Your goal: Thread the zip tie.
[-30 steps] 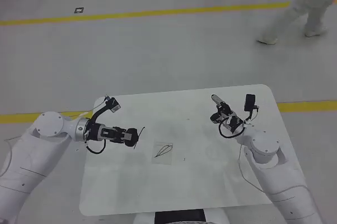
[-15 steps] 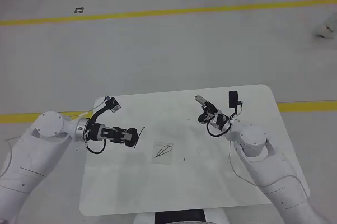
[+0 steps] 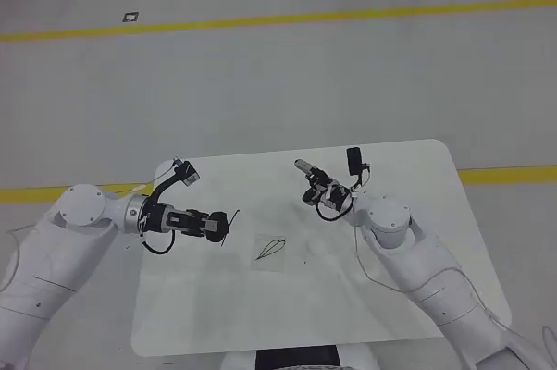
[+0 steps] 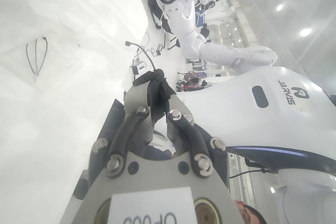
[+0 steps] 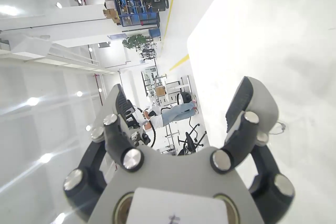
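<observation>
My left gripper hovers over the table's left part, shut on a black zip tie whose thin tail sticks out past the fingertips. The left wrist view shows that gripper pinching the tie, the tail curving away to a small head. A second, looped zip tie lies flat on a clear sheet near the table's middle, right of the left gripper. My right gripper hangs above the far middle of the table; its pads stand wide apart with nothing between them.
The white table has rounded corners and bare room at the front and right. A yellow floor line runs behind it. In the right wrist view the table's edge lies close to the gripper.
My right arm has swung left along the table's far side, from the right corner toward the middle. The left arm and its zip tie have stayed put.
</observation>
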`<state>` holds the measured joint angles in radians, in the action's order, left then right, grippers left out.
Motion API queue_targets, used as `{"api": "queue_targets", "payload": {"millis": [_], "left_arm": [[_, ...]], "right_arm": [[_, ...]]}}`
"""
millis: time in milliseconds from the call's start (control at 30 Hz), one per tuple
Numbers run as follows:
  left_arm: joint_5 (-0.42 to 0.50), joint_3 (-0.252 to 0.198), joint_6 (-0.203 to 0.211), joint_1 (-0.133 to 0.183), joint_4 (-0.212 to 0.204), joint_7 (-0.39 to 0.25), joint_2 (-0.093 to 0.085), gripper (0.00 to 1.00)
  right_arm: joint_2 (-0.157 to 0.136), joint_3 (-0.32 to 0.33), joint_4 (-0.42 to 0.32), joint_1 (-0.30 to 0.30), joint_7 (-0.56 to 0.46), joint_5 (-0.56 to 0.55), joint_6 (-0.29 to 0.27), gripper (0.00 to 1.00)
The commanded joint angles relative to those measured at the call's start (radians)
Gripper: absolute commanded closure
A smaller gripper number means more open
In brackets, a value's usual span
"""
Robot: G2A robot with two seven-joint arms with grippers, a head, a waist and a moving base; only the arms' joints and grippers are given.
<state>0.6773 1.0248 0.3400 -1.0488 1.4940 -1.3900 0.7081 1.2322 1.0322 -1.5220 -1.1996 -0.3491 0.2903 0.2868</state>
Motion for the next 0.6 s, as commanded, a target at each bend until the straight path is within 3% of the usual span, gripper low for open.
{"api": "queue_targets", "payload": {"millis": [0,100,300,567], "left_arm": [[0.000,0.000,0.000,0.000,0.000,0.000,0.000,1.00],[0.001,-0.007,0.000,-0.009,0.007,0.026,0.003,1.00],[0.042,-0.008,0.000,-0.005,-0.032,0.000,0.010,1.00],[0.112,-0.045,0.000,-0.006,-0.025,0.000,0.004,1.00]], "right_arm": [[0.000,0.000,0.000,0.000,0.000,0.000,0.000,0.00],[0.002,0.012,0.005,-0.014,-0.034,0.058,-0.043,0.00],[0.008,0.022,0.073,-0.003,-0.210,0.201,-0.128,0.00],[0.039,-0.047,0.181,0.082,-0.416,0.360,-0.197,0.00]]}}
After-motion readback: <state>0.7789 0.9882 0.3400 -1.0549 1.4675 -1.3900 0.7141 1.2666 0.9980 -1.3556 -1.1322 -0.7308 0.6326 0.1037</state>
